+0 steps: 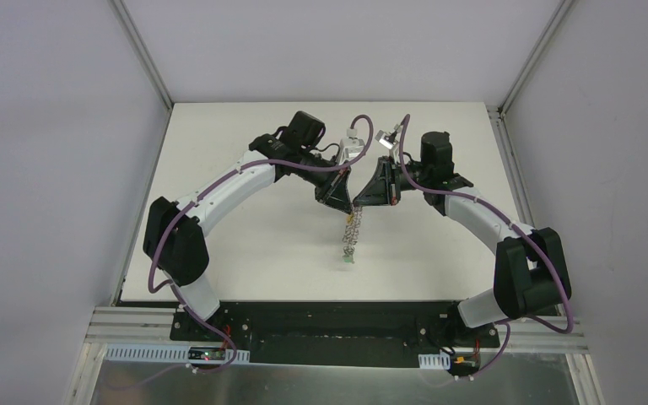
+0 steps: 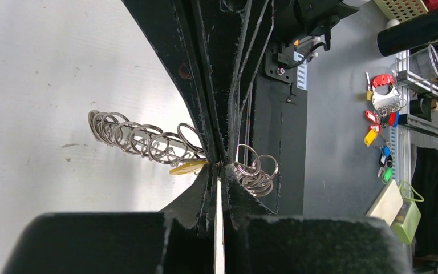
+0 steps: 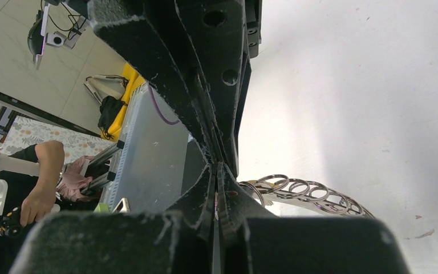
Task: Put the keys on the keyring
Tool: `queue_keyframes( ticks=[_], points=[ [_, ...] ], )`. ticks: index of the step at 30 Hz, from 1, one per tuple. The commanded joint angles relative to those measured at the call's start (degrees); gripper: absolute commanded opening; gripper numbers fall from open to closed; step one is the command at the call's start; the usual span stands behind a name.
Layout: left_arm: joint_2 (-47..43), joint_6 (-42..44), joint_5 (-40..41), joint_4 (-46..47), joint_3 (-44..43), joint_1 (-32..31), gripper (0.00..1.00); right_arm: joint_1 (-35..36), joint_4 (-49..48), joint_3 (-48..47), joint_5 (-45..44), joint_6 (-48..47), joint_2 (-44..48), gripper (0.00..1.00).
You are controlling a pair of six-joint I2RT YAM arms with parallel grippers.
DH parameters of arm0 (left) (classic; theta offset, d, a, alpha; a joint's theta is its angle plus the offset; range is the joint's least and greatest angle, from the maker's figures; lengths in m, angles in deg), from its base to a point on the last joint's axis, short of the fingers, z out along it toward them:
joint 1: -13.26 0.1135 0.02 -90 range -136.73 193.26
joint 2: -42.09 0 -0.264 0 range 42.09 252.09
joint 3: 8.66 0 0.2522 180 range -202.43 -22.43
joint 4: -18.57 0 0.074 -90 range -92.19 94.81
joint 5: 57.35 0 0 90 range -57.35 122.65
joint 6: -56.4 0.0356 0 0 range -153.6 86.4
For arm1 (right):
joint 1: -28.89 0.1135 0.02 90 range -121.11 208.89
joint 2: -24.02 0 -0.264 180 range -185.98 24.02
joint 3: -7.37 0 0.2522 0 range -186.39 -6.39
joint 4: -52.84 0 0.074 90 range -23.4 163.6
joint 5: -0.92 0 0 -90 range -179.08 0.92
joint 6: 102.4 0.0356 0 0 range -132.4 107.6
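Loops of thin silver wire, overlapping like a slack coil, make up the visible part of the keyring [image 2: 142, 140], which hangs in the middle of the desk [image 1: 253, 245] where the two arms meet tip to tip. The left claw [image 2: 219, 174] is pinched fully together, its black, felt-edged fingers meeting in a narrow seam with the wire loops spilling out on both sides of it, so it grips the keyring. The right claw [image 3: 215, 171] is closed just as tightly on the same bunch from the opposite side, its matte black wedge-shaped fingers nose to nose with the left one's. A small flat yellow-headed key [image 2: 188, 167] sticks out sideways just beside the pinch point, among the loops. From above, the keyring trails down from the claws as a thin glinting strand toward the near edge, with the green-headed key [image 1: 348, 260] at its lower end. Whether that end touches the pale, smooth desk cannot be told.
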Motion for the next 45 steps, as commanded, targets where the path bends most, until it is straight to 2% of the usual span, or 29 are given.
queue_keyframes(
  ticks=[1,10,23,32,39,45],
  points=[
    [-0.4,1.85,-3.2,-0.78,-1.55,0.5,0.0,-0.8,-2.65,-0.26,0.77,-0.57,2.07,0.0],
    [-2.45,9.82,0.51,-8.66,-5.17,0.5,0.0,-1.3,-0.76,0.72,0.1,-3.95,2.95,0.0],
    [-2.29,9.92,0.47,-8.82,-6.23,0.76,0.0,-0.97,6.31,0.97,-0.52,-11.36,3.62,0.05],
    [-0.7,9.66,0.48,-9.92,-6.74,0.67,0.0,0.54,6.68,0.29,-1.2,-11.31,4.09,0.12],
    [0.18,11.11,0.17,-11.89,-6.86,-0.39,0.0,1.59,6.63,-0.94,-1.88,-10.93,4.18,0.22],
    [0.89,11.91,-0.48,-13.08,-7.1,-0.91,0.0,1.98,6.64,-1.13,-0.94,-11.04,4.24,0.23]
  ],
)
